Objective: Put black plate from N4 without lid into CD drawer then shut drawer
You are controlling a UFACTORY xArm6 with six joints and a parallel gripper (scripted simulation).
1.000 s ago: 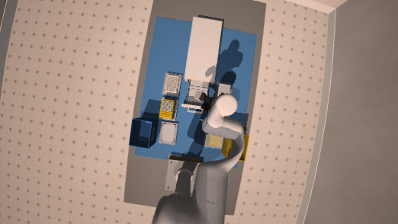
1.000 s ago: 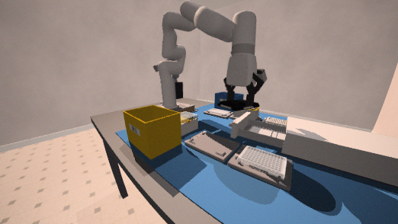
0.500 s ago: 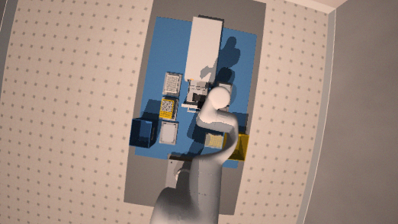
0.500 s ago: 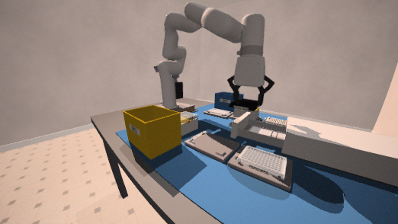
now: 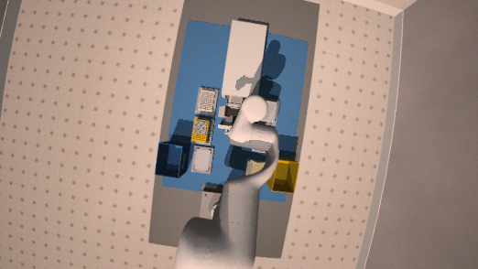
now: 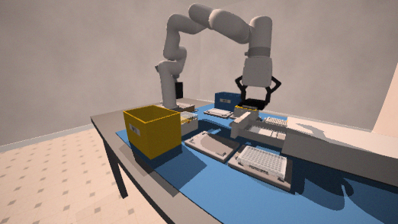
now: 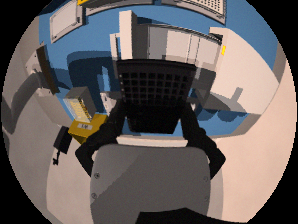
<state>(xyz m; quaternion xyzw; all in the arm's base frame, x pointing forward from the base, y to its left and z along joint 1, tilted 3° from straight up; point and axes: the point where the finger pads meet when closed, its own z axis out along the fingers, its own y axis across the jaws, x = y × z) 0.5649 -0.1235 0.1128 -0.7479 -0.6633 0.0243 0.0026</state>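
My gripper (image 6: 255, 102) is shut on the black plate (image 6: 251, 104) and holds it level in the air, above the handle end of the cooler's open drawer (image 6: 263, 131). In the wrist view the black plate (image 7: 153, 96) sits between my fingers, with the drawer (image 7: 169, 43) and its ribbed floor just beyond it. The cooler's housing (image 6: 343, 145) is the long pale box behind the drawer. A small amber lamp (image 7: 224, 50) glows on the cooler's front. From above, my arm hides most of the drawer (image 5: 231, 117) in front of the cooler (image 5: 244, 55).
An empty nest (image 6: 211, 145) and a white well plate (image 6: 263, 160) lie to the near side of the drawer. A yellow plate (image 5: 202, 129), another white plate (image 5: 206, 100) and a lidded plate (image 5: 202, 159) lie on its other side. A yellow bin (image 6: 152, 129) and a blue bin (image 6: 226, 100) stand nearby.
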